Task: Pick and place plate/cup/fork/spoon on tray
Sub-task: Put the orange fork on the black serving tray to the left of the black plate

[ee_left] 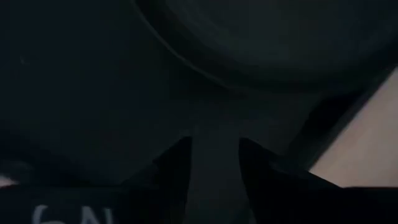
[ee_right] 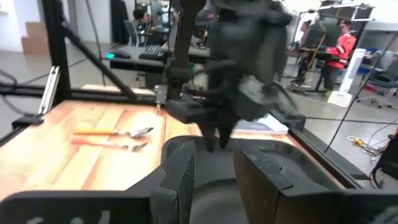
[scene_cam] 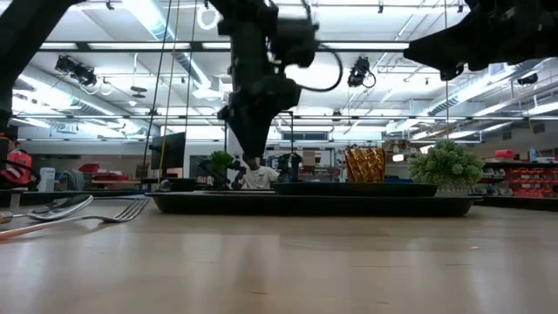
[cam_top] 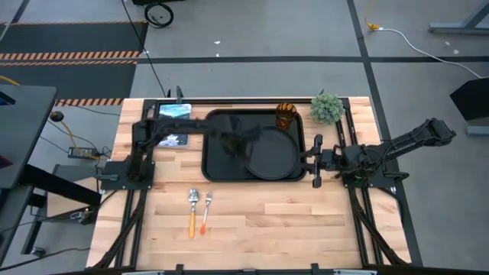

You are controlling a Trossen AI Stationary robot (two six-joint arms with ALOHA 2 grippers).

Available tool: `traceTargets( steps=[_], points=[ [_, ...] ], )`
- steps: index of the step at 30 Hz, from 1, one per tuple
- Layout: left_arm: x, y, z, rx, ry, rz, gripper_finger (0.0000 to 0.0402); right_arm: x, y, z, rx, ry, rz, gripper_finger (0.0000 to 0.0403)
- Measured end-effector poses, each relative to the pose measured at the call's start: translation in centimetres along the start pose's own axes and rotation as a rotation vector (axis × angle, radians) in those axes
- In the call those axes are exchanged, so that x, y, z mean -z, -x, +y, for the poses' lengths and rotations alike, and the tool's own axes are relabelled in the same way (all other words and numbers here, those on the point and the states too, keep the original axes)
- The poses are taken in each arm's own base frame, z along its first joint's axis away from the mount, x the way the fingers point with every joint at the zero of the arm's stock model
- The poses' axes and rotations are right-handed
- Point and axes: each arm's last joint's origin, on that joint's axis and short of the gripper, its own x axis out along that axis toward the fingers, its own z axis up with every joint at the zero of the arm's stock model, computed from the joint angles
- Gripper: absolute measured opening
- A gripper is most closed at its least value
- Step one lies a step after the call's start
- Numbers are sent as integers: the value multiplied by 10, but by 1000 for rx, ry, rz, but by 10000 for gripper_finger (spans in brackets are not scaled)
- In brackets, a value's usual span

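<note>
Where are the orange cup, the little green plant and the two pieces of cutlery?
cup [cam_top: 285,115], high view, on its amber side wall.
plant [cam_top: 327,108], high view, middle of its green leaves.
spoon [cam_top: 192,212], high view, on its handle.
fork [cam_top: 206,211], high view, on its handle.

The surface [cam_top: 267,221] is pale wood in glued strips, with a smooth, faintly satin finish that catches the ceiling lights in the low view. The tray [cam_top: 218,164] looks like black plastic, slightly glossy, while the plate [cam_top: 273,156] on it is a duller, matt black. The cup [cam_top: 285,115] is translucent amber (glass or plastic, hard to say) with a faceted, shiny wall. The fork [cam_top: 206,211] and spoon [cam_top: 192,211] have bright polished metal heads and smooth coloured handles, reddish-orange and yellow-orange. The left pincer [ee_right: 214,138] is dark and matt.
</note>
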Motion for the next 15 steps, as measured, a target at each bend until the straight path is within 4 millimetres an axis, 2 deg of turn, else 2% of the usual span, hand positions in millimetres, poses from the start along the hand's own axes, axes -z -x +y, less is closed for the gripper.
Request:
traceTargets(
  steps=[4,9,15],
  points=[
    [23,3,-42,-87,-87,-16,142,3,1,2,-9,21,30,116],
    [53,8,-85,-110,-202,-20,135,3,1,2,-5,56,33,116],
    [91,14,-119,-206,-125,-32,128,3,1,2,-6,109,32,116]
  ],
)
